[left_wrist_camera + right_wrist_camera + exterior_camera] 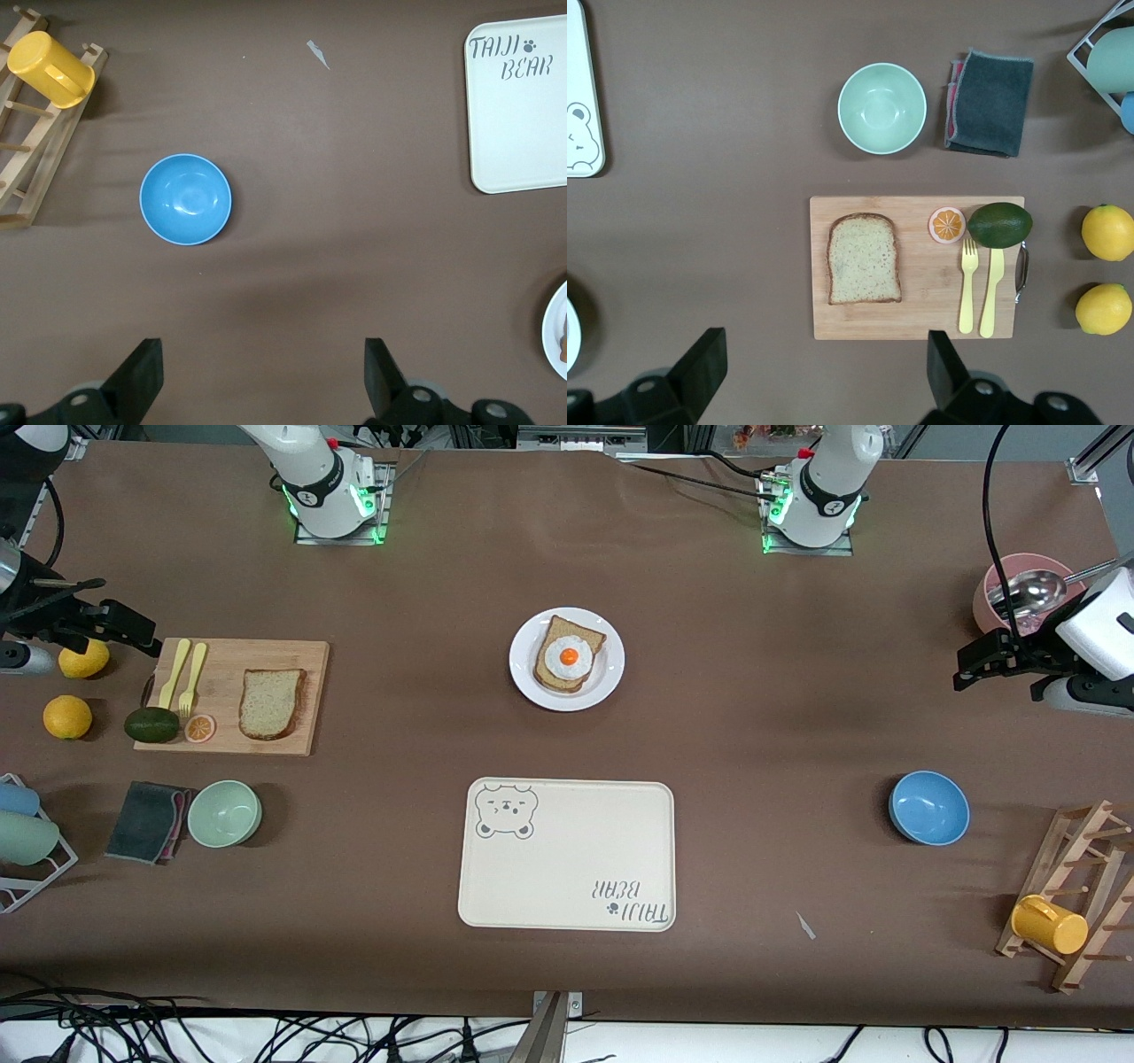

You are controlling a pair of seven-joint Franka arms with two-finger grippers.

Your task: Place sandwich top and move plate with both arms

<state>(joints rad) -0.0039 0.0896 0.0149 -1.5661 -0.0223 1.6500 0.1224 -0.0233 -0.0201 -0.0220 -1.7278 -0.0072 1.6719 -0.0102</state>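
The sandwich top lies flat on a wooden cutting board toward the right arm's end of the table, untouched. On the same board, beside the slice, lie an orange slice, an avocado overhanging the board's edge, and a yellow fork and knife. The plate sits near the middle of the table, farther from the front camera than the cream bear tray, and bears a darker bread slice with a fried egg on it.

The right gripper hangs above the table by the cutting board, its fingers spread wide and holding nothing. The left gripper hovers over bare tabletop near the blue bowl, fingers likewise wide apart and empty.

The surface is a brown covering, smooth with faint creases. Two lemons rest past the board, and a mint bowl and a dark folded cloth lie nearer the camera than the board. At the left arm's end stand a wooden rack with a yellow cup and a pink bowl holding a metal ladle. Black cables trail along the table's near edge
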